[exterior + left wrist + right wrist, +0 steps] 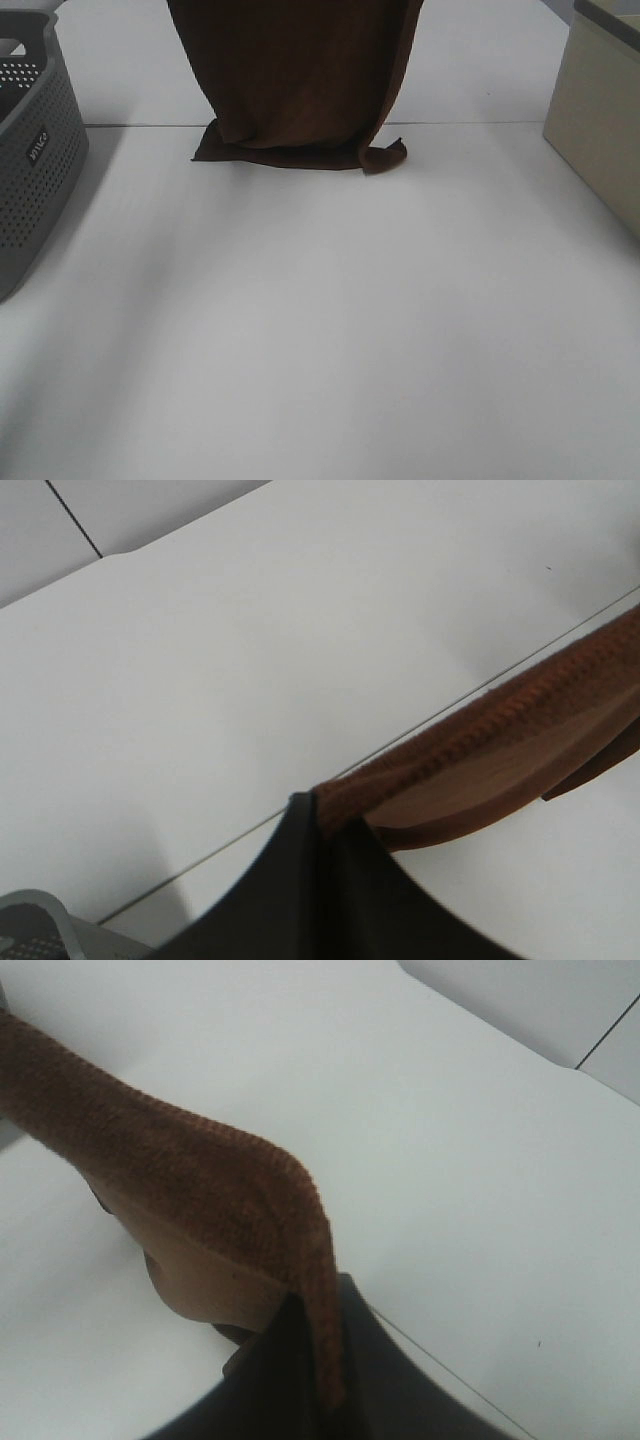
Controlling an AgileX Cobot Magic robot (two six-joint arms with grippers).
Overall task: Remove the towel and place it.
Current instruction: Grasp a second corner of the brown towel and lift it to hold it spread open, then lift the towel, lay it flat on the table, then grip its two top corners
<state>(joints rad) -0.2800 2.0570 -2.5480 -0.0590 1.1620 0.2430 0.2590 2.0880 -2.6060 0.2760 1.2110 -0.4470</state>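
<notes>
The dark brown towel (pixel 295 75) hangs down from above the top edge of the exterior high view, and its bottom hem rests folded on the white table (pixel 320 330). Neither gripper shows in that view. In the left wrist view my left gripper (pixel 318 815) is shut on one top edge of the towel (pixel 500 750). In the right wrist view my right gripper (pixel 318 1360) is shut on the other top edge of the towel (pixel 170 1170). The cloth is stretched between them, high above the table.
A grey perforated basket (pixel 35 150) stands at the left edge of the table. A beige box (pixel 600 120) stands at the right edge. A seam line (pixel 480 123) crosses the table behind the towel's hem.
</notes>
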